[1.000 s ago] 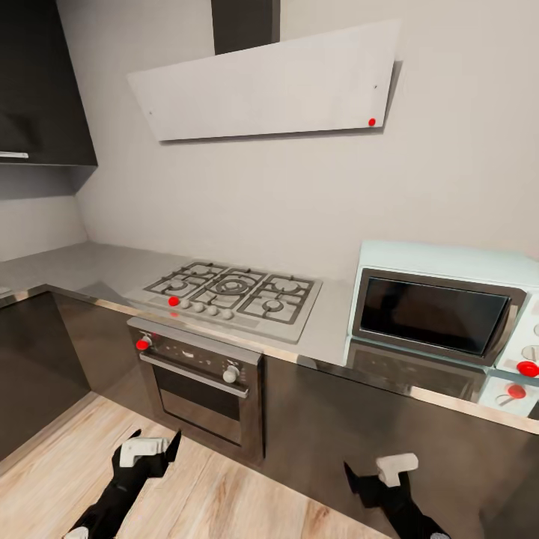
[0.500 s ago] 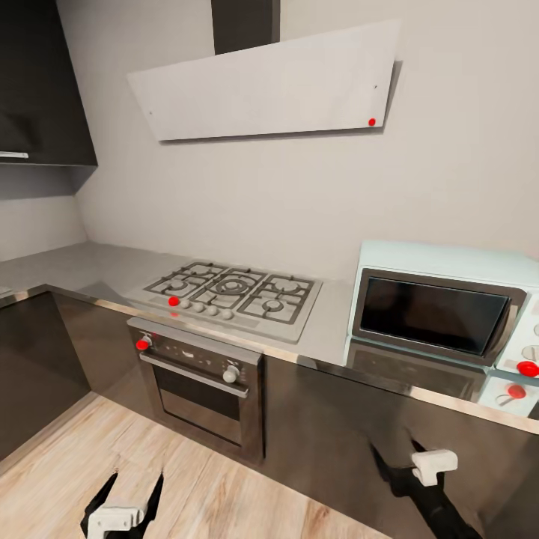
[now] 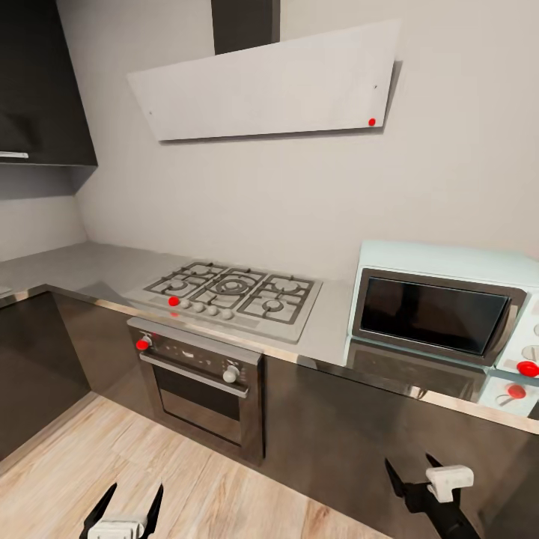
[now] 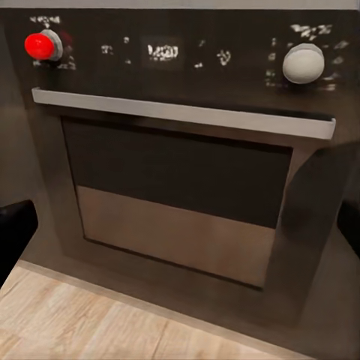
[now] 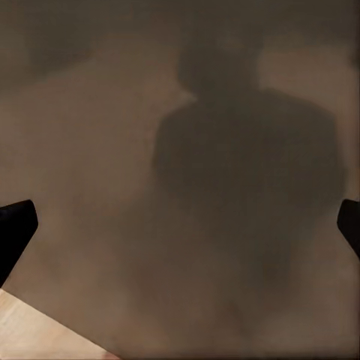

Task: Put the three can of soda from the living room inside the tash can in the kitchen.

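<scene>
Left tool (image 3: 127, 503) spread wide, nothing between the fingers, low over the plank floor (image 3: 187, 479) just in front of the oven (image 3: 202, 389). Through its wrist view, oven door square ahead, red knob (image 4: 41, 45) and white knob (image 4: 304, 64) above the handle. Right tool (image 3: 415, 479) also spread and empty, close up against the dark cabinet (image 3: 337, 427) right of the oven, under the microwave (image 3: 442, 307). Hob (image 3: 232, 292) on the table directly above the oven, hood (image 3: 269, 82) higher up. No cans here, no bin either; whereabouts cannot be told. Probably light, thin-walled and slick cans: best pinched gently across the middle of the body, upright, not by the rim.
</scene>
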Controlling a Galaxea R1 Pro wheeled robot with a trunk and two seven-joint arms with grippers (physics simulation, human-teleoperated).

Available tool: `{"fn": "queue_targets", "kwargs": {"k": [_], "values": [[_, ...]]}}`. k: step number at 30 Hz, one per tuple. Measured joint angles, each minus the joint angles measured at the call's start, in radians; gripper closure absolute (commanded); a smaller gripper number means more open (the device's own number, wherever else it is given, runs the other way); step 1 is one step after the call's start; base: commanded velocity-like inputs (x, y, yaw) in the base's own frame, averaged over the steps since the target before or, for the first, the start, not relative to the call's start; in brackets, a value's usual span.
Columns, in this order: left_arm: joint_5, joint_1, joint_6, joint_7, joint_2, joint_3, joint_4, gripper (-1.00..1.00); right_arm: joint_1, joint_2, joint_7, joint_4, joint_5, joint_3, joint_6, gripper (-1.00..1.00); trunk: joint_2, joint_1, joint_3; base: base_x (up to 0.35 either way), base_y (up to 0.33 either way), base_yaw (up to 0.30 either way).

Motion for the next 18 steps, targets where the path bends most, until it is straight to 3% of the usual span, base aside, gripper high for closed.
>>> {"fn": "queue_targets", "kwargs": {"k": [18], "values": [[0.000, 0.000, -0.003, 0.001, -0.001, 0.000, 0.037, -1.00, 0.000, 0.007, 0.000, 0.005, 0.005, 0.007, 0.000, -1.00, 0.000, 0.000, 0.000, 0.000, 0.000, 0.000]]}}
